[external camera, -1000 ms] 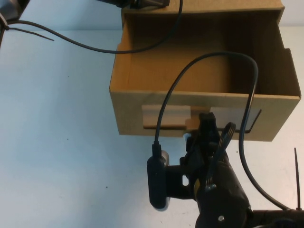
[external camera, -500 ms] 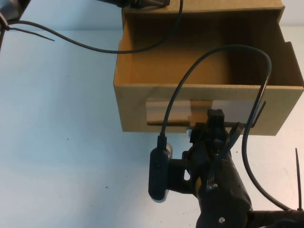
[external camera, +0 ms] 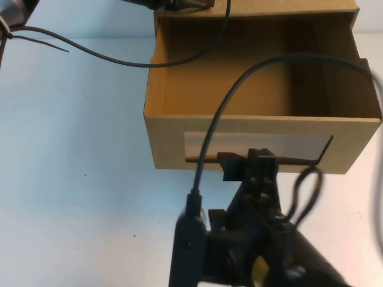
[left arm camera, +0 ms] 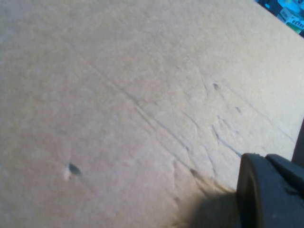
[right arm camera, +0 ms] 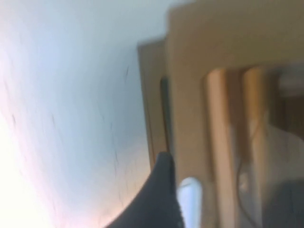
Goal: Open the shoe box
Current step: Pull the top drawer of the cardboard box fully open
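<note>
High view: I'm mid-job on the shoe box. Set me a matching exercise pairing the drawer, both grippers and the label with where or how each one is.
Things:
1. shoe box drawer
2. right gripper
3. left gripper
4. white label

Place or state:
a. stuck on the drawer's front wall
b. at the box's far top edge
c. slid out toward the robot, open on top
d. at the drawer's front wall, fingers spread

Pairs: 1-c, 2-d, 3-b, 4-a

Brown cardboard shoe box (external camera: 164, 146), drawer type, upright, right of centre. Inner tray (external camera: 179, 89) slid out toward near side, top open, bare cardboard inside. Pale label (external camera: 281, 143) across front wall (external camera: 359, 143).
</note>
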